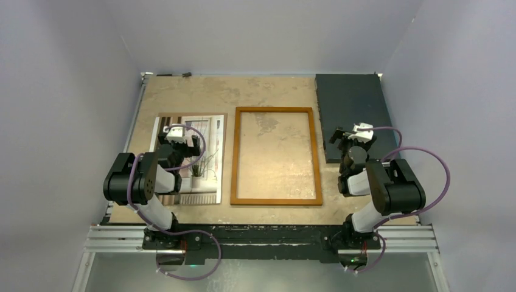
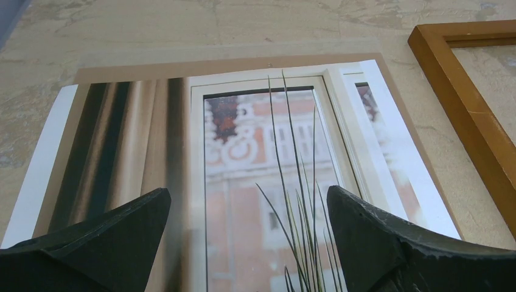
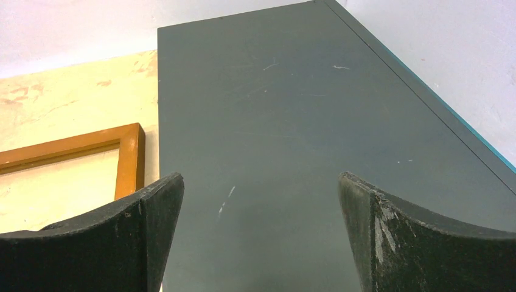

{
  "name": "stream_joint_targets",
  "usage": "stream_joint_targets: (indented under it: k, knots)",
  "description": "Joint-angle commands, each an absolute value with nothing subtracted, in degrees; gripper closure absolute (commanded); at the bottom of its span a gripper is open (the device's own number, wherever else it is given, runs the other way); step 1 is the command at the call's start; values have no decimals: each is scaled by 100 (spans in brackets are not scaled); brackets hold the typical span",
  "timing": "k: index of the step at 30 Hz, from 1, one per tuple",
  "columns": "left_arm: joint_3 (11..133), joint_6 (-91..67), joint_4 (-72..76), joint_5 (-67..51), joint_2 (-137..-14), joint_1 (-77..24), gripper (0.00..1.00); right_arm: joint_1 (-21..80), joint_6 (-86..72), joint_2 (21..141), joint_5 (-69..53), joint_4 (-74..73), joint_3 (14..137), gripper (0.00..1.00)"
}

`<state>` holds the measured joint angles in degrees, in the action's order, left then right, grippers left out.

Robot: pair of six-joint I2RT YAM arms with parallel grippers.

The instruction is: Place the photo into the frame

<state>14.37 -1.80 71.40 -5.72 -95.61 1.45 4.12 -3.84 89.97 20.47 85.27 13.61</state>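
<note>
The photo (image 1: 210, 131) lies flat on the table's left side, showing a thin-leaved plant by a window with striped curtains. A brown board edge (image 2: 182, 68) shows beyond its far end. My left gripper (image 1: 178, 137) hovers over the photo, open, with the print (image 2: 261, 140) visible between its fingers and nothing held. The frame (image 1: 275, 110), thin orange-brown wood, lies in the middle of the table; the tabletop shows through it. Its edge (image 2: 468, 103) is to the right of the photo. My right gripper (image 1: 352, 135) is open and empty, just right of the frame (image 3: 129, 158).
A dark rectangular slab (image 1: 352, 112) lies at the back right, under and ahead of the right gripper (image 3: 261, 176). Pale walls close in the table on the left, back and right. Both arm bases stand on a rail at the near edge.
</note>
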Motion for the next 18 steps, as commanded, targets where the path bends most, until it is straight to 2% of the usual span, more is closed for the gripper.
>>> stream_joint_targets:
  k: [1, 11, 14, 16, 18]
  knots:
    - [1529, -91, 7330, -558, -9501, 114, 0, 433, -286, 8991, 2193, 8874, 1441, 1]
    - [1518, -97, 7341, -553, -9486, 107, 0, 431, -255, 8925, 2101, 8766, 1483, 1]
    - [1609, -163, 7034, -556, -9304, 143, 0, 431, -294, 8405, 2243, 7270, 2184, 1]
    - [2050, -189, 5987, -547, -8977, 168, 0, 432, -766, 8065, 2756, 5760, 2975, 1]
    - [2966, 81, 4012, -501, -8650, 167, 0, 368, -2830, 8003, 3578, 2572, 4238, 1]
